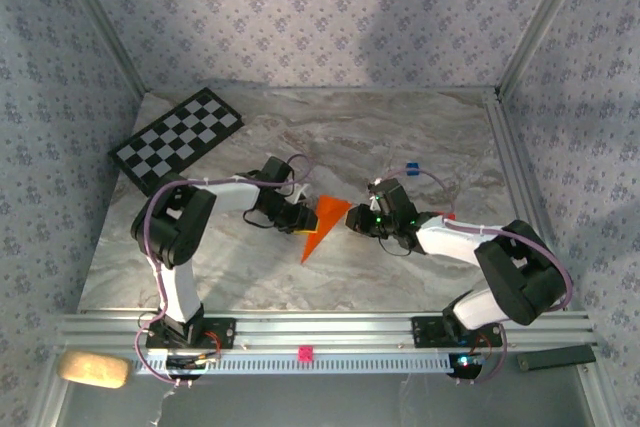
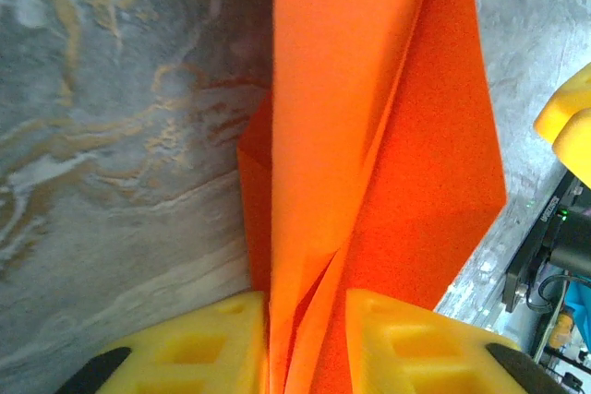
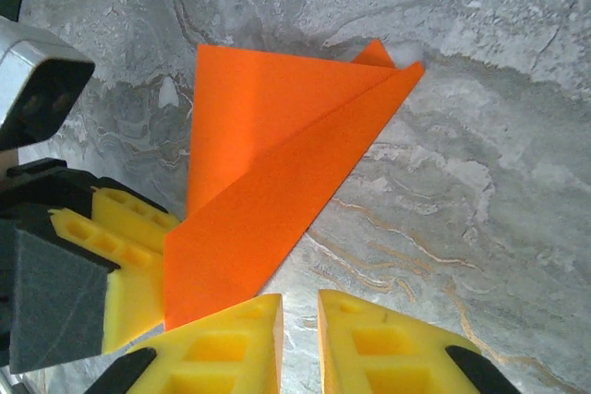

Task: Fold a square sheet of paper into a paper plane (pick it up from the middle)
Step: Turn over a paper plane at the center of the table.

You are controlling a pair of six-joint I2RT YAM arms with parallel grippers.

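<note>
Left claw (image 2: pixel 305 311): closing on the paper plane (image 1: pixel 321 225), mid surface (image 1: pixel 420 147).
Right claw (image 3: pixel 300 306): nearly closed, empty, just right of its wide end.
Long axis: tip points toward the near edge.

No text, number, brand or sign is legible. A short line of white print stands on a black housing (image 2: pixel 551 214) at the right edge of the left wrist view, too small and blurred to read. The checkerboard (image 1: pixel 176 138) at the far left corner of the table (image 1: pixel 420 137) bears plain black and white squares.
</note>
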